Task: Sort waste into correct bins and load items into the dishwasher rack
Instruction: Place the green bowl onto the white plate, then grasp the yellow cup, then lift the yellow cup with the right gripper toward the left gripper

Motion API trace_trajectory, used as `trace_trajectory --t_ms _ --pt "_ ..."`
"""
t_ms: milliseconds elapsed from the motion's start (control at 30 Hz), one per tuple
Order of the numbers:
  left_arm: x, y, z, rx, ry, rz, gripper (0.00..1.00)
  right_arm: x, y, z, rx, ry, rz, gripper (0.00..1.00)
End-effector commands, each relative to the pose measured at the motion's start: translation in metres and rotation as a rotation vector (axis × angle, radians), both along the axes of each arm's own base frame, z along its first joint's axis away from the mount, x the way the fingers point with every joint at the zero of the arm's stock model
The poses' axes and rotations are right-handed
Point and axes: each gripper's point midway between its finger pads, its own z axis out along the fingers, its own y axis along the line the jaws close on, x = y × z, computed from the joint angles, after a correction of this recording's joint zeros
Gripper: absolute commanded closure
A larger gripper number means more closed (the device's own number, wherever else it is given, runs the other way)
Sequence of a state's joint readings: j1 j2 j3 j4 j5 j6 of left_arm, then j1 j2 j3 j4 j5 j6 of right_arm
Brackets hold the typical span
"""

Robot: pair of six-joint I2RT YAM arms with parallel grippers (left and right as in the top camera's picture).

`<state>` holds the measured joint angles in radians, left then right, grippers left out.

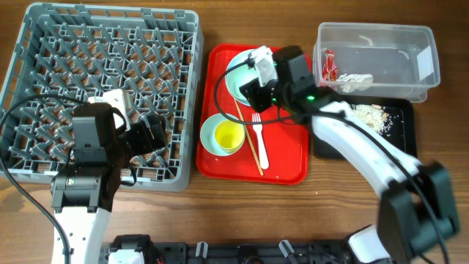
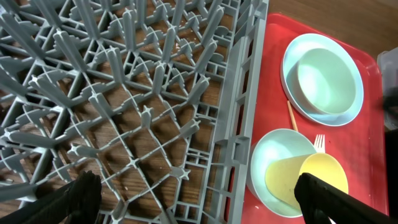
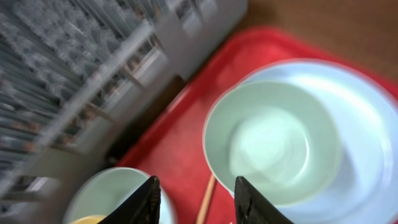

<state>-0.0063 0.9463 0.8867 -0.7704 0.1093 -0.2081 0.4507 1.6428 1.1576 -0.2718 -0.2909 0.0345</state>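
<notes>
The grey dishwasher rack stands at the left, with no dishes showing in it. On the red tray a mint bowl sits on the pale-blue plate. A second mint bowl holds the yellow cup. The white fork and chopsticks lie beside them. My left gripper is wide open and empty over the rack's right front corner. My right gripper is open and empty just above the bowl on the plate.
The clear tub at the back right holds red-and-white wrappers and a white paper scrap. The black tray in front of it holds beige crumbs. Bare wooden table lies along the front.
</notes>
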Motion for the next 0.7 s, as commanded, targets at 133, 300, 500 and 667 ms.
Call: trace_trajectory --t_ms 133,300,500,667 --pt "0.003 0.002 0.008 -0.002 -0.019 0.015 0.0 -0.045 -0.006 0.008 0.029 0.206 -0.03 0.55" --pt "0.004 0.002 0.008 -0.002 -0.019 0.015 0.0 -0.082 -0.008 -0.04 -0.065 0.429 -0.039 0.51" --pt "0.003 0.002 0.007 -0.002 -0.015 0.015 0.0 -0.105 0.008 -0.071 -0.131 0.528 0.002 0.49" --pt "0.003 0.002 0.007 -0.002 -0.015 0.015 0.0 -0.107 0.007 -0.093 -0.166 0.595 -0.08 0.55"
